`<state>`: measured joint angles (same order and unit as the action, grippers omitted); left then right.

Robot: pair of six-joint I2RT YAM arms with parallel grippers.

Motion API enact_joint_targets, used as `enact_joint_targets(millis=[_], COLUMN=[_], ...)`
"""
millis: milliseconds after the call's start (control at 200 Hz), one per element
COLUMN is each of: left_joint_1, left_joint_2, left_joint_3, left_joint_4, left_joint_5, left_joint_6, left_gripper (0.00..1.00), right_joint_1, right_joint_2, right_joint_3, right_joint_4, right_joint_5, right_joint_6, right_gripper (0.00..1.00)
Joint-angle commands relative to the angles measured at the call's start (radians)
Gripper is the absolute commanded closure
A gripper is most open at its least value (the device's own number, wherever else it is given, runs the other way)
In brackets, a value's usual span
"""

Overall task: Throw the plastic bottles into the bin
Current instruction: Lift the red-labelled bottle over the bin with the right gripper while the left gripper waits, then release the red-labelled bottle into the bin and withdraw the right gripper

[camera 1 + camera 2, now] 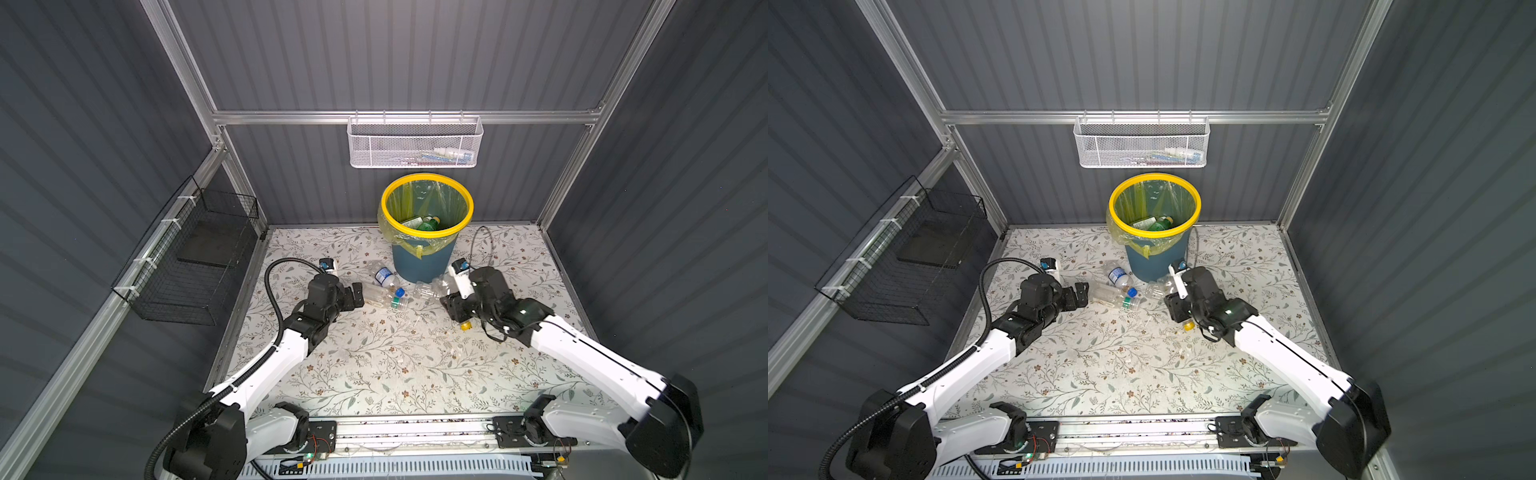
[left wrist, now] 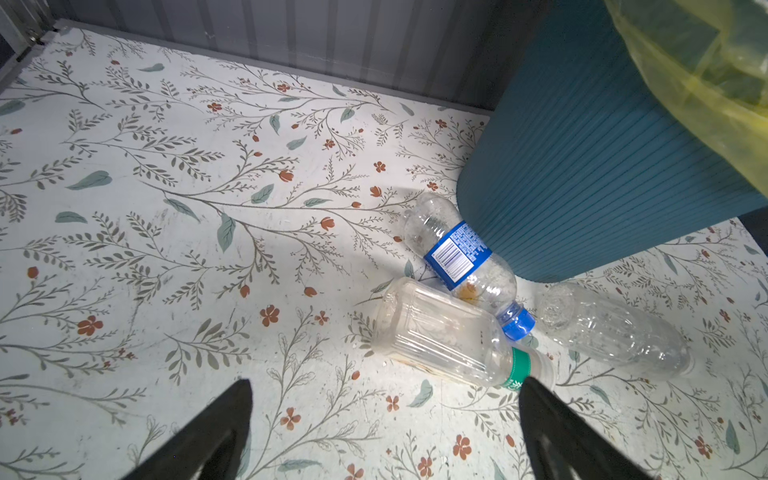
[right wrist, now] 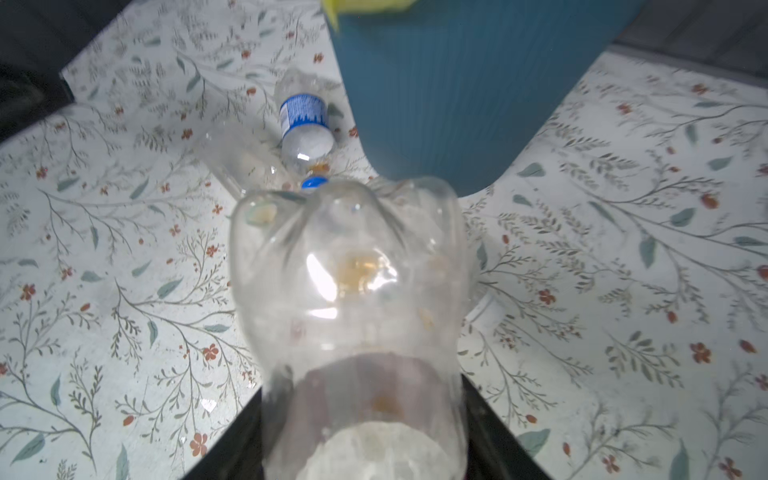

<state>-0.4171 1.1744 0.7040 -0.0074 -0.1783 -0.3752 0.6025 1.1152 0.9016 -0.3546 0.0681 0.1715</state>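
Clear dented bottle, blurred, seemingly pinched in right claw; left claw wide open, empty

Bare floral tabletop stretched wide between the arms. The bin walled off the back centre. A blue-labelled bottle and green-banded bottle lay crossed at its foot, right before the left gripper with its jaws spread. The right gripper, clamped on a clear bottle, crowded the other side. The white mesh basket hung above the bin's mouth.
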Motion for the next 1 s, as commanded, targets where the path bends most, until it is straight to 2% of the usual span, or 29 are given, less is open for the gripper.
enact_joint_targets(millis=[0, 155, 270, 385, 460, 570, 645, 771, 816, 861, 896, 931, 996], left_joint_1=[0.007, 0.007, 0.006, 0.006, 0.006, 0.006, 0.006, 0.006, 0.006, 0.005, 0.005, 0.005, 0.005], left_joint_2=[0.020, 0.033, 0.041, 0.041, 0.035, 0.030, 0.035, 0.060, 0.068, 0.070, 0.064, 0.055, 0.036], left_joint_3=[0.032, 0.038, 0.043, 0.051, 0.051, 0.042, 0.025, 0.010, 0.010, 0.010, 0.008, 0.003, -0.004], left_joint_4=[0.019, 0.044, 0.056, 0.069, 0.082, 0.105, 0.127, 0.149, 0.151, 0.150, 0.147, 0.143, 0.126], left_joint_5=[0.026, 0.041, 0.076, 0.118, 0.137, 0.156, 0.165, 0.186, 0.194, 0.201, 0.204, 0.206, 0.193], left_joint_6=[-0.018, -0.028, -0.010, 0.007, 0.001, -0.031, -0.067, -0.139, -0.158, -0.171, -0.175, -0.178, -0.171], left_gripper=[0.00, 0.00, 0.00, 0.00, 0.00, 0.00, 0.00, 0.00, 0.00, 0.00, 0.00, 0.00, 0.00], right_joint_1=[-0.058, -0.167, -0.193, -0.195, -0.195, -0.196, -0.198, -0.198, -0.198, -0.198, -0.196, -0.195, -0.195], right_joint_2=[-0.130, -0.326, -0.433, -0.492, -0.471, -0.313, -0.133, 0.263, 0.429, 0.566, 0.635, 0.664, 0.639], right_joint_3=[-0.038, -0.081, -0.057, -0.017, 0.028, 0.191, 0.381, 0.807, 1.011, 1.185, 1.289, 1.318, 1.252], right_joint_4=[0.074, 0.124, 0.175, 0.302, 0.396, 0.465, 0.427, 0.283, 0.132, -0.010, -0.100, -0.134, -0.068], right_joint_5=[0.006, 0.018, 0.055, 0.116, 0.126, 0.087, 0.045, -0.114, -0.152, -0.186, -0.207, -0.204, -0.177], right_joint_6=[0.048, 0.094, 0.097, 0.069, 0.042, 0.023, 0.078, 0.164, 0.168, 0.167, 0.165, 0.165, 0.163], right_gripper=[0.44, 0.43, 0.43, 0.42, 0.42, 0.41, 0.43, 0.41, 0.39, 0.29, 0.15, 0.02, 0.01])
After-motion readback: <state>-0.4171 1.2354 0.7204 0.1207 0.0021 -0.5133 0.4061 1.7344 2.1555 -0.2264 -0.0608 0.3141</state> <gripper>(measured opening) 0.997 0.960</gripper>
